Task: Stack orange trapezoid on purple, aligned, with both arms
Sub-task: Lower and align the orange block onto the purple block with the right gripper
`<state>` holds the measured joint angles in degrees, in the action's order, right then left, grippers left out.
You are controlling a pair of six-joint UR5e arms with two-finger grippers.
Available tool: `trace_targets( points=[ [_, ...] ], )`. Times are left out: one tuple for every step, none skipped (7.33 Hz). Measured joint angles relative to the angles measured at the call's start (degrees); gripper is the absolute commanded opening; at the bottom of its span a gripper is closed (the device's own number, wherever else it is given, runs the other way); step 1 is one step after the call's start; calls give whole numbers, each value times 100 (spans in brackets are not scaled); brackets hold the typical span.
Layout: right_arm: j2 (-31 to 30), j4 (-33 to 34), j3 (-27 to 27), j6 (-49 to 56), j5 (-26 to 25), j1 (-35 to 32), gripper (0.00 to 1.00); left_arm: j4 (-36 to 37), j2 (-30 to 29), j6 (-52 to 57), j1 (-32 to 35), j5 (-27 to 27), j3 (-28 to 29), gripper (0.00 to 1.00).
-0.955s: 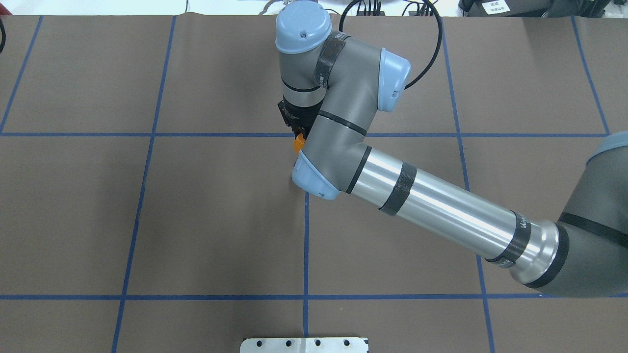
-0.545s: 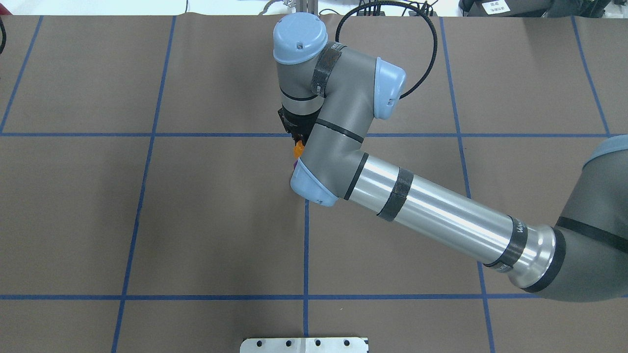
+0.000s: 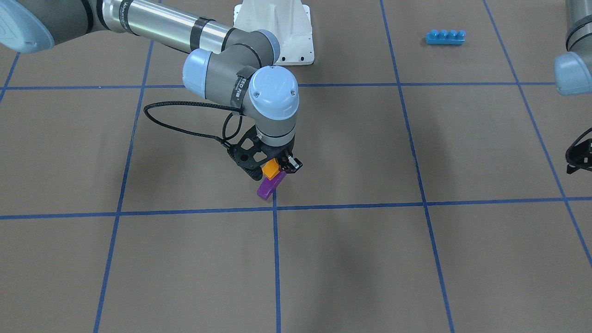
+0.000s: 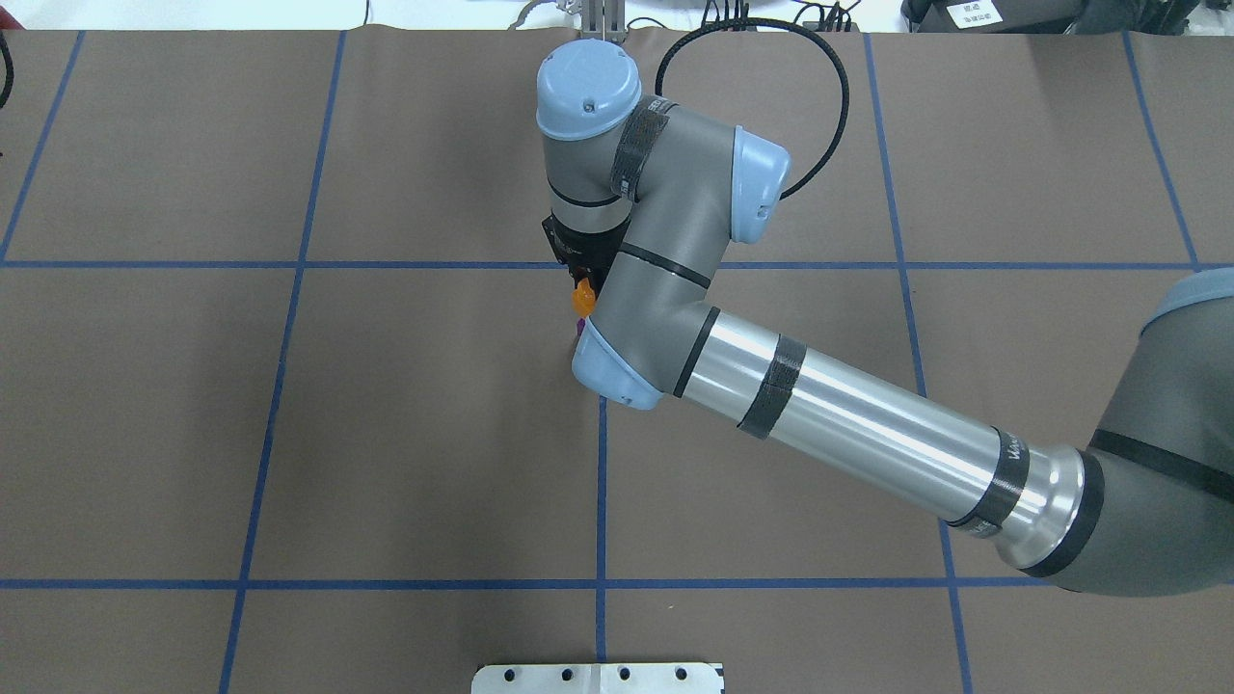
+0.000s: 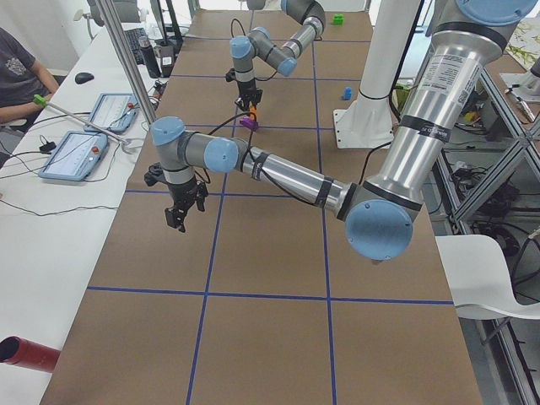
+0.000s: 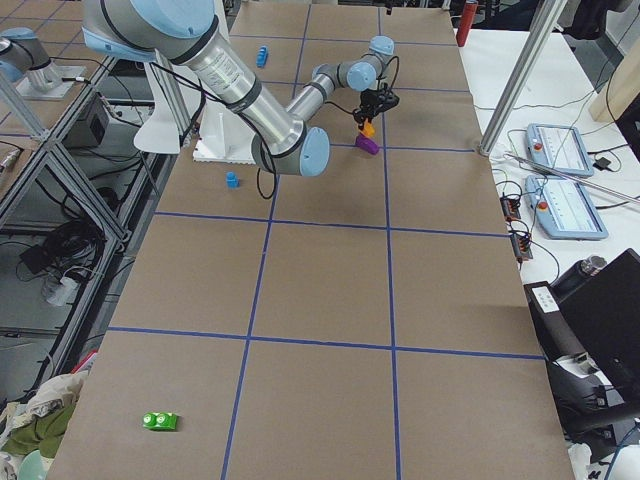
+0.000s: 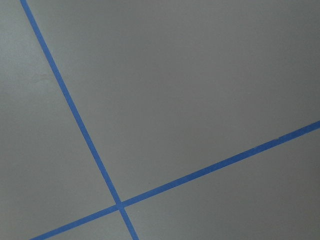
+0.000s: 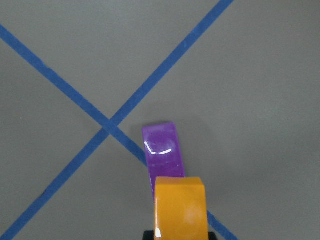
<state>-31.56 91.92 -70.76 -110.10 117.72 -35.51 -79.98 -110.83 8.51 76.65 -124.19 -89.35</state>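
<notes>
My right gripper (image 3: 277, 167) is shut on the orange trapezoid (image 3: 270, 170) and holds it just above the purple block (image 3: 268, 187), which lies on the brown table beside a blue tape crossing. In the right wrist view the orange trapezoid (image 8: 181, 207) overlaps the near end of the purple block (image 8: 161, 152). In the overhead view the orange trapezoid (image 4: 581, 299) shows beside the right wrist, and only a sliver of the purple block (image 4: 578, 329) shows. My left gripper (image 3: 578, 159) hangs above bare table at the view's right edge. It is open.
A long blue four-stud brick (image 3: 445, 37) lies near the white base (image 3: 277, 32). A small blue block (image 6: 232, 180) sits by the base. A green block (image 6: 159, 421) lies far off at the table's right end. Tablets (image 6: 565, 150) sit on the operators' side.
The right wrist has shifted slightly down, carrying the orange trapezoid closer over the purple block. The grip is unchanged.
</notes>
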Motion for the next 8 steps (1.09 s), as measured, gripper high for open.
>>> trace_targets(
  points=[
    [-2, -75, 45, -5, -5, -1, 0, 0, 0, -9, 0, 0, -2, 100],
    [-5, -106, 62, -13, -3, -5, 0, 0, -1, -20, 0, 0, -3, 100],
    [-12, -116, 65, -18, 1, -7, 0, 0, -5, -28, -1, 0, -3, 100],
    [-22, -120, 65, -20, 4, -3, 0, 0, -8, -32, -4, 0, -3, 100],
    [-29, -121, 65, -20, 5, 3, 0, 0, -8, -36, -7, -2, 1, 100],
    [-35, -122, 65, -20, 3, 10, 0, 0, -12, -37, -8, -6, 4, 100],
    [-40, -122, 65, -21, -1, 18, 0, 0, -15, -38, -9, -10, 4, 100],
    [-42, -122, 65, -21, -3, 27, 0, 0, -16, -41, -9, -12, 5, 100]
  ],
)
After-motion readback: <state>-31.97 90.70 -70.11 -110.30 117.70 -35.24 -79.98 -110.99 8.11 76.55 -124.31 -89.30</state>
